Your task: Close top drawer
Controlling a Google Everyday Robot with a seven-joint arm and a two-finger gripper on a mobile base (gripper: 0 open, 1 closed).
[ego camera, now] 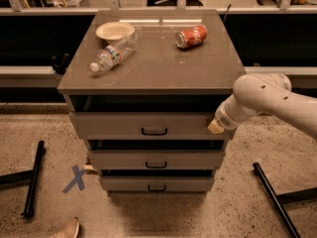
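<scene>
The top drawer (124, 125) is the wide grey-beige one under the cabinet top, with a small dark pull handle (154, 131). Its front stands a little out from the cabinet, with a dark gap above it. My gripper (216, 127) is at the end of the white arm coming from the right. Its tip rests against the right end of the top drawer's front.
On the cabinet top (198, 63) lie a plastic bottle (112, 52), a beige bowl (115, 31) and a red can (191, 36). Two narrower drawers (156, 158) sit below. Black bars (32, 177) lie on the floor at left and right (272, 198). A blue X (76, 178) marks the floor.
</scene>
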